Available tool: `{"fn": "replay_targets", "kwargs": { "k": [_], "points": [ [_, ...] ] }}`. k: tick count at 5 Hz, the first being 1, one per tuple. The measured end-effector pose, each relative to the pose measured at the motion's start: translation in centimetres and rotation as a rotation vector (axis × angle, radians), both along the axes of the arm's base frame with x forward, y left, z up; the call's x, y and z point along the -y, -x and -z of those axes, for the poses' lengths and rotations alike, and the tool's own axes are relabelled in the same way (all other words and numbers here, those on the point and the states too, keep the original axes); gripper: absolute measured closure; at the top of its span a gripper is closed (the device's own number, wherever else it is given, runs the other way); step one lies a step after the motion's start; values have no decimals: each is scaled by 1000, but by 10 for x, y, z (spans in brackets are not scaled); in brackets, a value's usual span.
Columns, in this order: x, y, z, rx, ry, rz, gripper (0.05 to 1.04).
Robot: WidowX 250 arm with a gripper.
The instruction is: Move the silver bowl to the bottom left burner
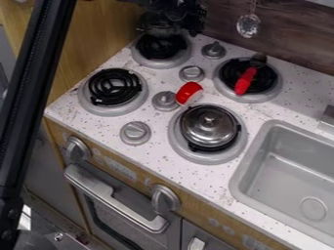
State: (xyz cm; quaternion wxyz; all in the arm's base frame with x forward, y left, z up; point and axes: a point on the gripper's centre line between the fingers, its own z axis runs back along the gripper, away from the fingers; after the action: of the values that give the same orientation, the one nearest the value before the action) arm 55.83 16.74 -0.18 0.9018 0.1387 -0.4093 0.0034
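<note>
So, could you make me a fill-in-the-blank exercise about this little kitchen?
The silver lid sits on the bottom ____ burner.
The bottom left burner has a ____ coil.
In the picture, the pincer is nearest the ____ left burner.
The handle on the top right burner is ____.

Missing words: right; black; top; red.

I see my claw (171, 13) at the far left burner (158, 62), a knobbed silver lid (210, 128) on the near right burner (210, 155).
</note>
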Motion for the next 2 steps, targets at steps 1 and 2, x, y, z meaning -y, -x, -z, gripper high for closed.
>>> {"fn": "replay_targets", "kwargs": {
  "k": [1, 2],
  "points": [
    [-2, -9, -16, 43, -4, -7, 85],
    [-7, -15, -26, 70, -16, -24, 85]
  ]
}}
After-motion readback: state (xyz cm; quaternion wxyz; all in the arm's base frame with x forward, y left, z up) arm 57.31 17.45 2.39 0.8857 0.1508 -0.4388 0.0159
